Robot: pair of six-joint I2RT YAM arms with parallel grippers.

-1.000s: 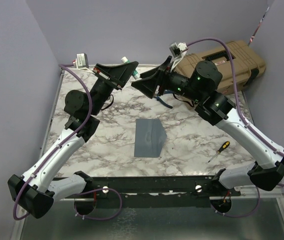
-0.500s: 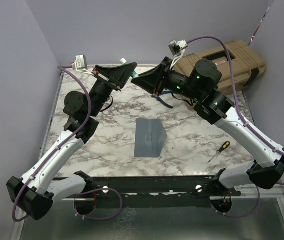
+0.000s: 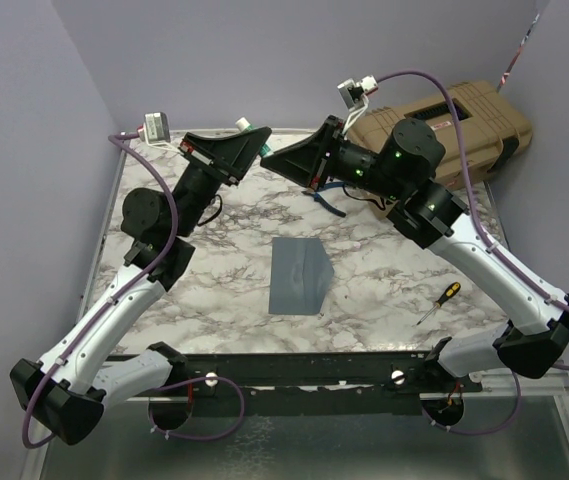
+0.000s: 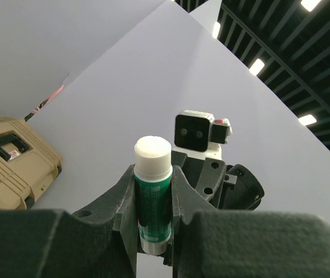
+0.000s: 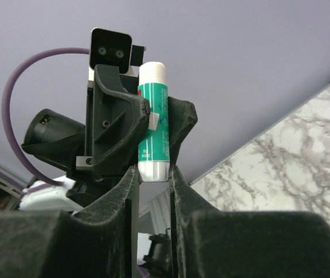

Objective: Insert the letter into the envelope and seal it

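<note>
The grey-blue envelope (image 3: pixel 299 275) lies flat mid-table, its pointed flap toward the right. The cream letter is not in view. My left gripper (image 3: pixel 254 147) is raised at the back of the table and shut on a green glue stick (image 4: pixel 153 202) with a white cap. The stick also shows in the right wrist view (image 5: pixel 153 121) and the top view (image 3: pixel 248 125). My right gripper (image 3: pixel 284 160) faces the left one. Its fingertips (image 5: pixel 131 174) close on the stick's white bottom end.
A tan hard case (image 3: pixel 464 125) stands at the back right, on the marble top. A yellow-handled screwdriver (image 3: pixel 437 302) lies at the right front. A small dark blue item (image 3: pixel 326 200) lies under the right wrist. Purple walls close in the left and back.
My right gripper has closed, facing the left gripper. Its fingertips now sit on the glue stick's bottom end. The envelope has not moved.
</note>
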